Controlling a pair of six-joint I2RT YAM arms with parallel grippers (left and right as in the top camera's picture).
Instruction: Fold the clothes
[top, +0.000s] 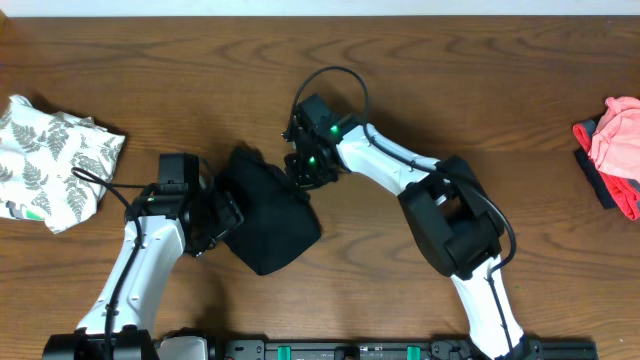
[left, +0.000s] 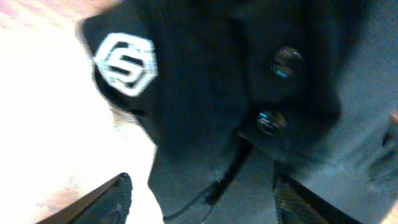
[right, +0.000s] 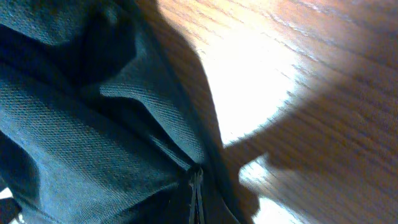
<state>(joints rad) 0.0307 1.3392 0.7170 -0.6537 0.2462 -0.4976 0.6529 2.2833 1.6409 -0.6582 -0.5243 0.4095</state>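
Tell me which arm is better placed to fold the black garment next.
Probably right: the right gripper pinches the black garment at its edge; the left gripper is open opposite.

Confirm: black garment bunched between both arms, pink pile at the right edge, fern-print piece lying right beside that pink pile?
Not quite. The overhead view shows the fern-print piece at the far left edge, far from the pink pile. The rest holds: black garment bunched between the left arm and right arm, pink pile at the right edge.
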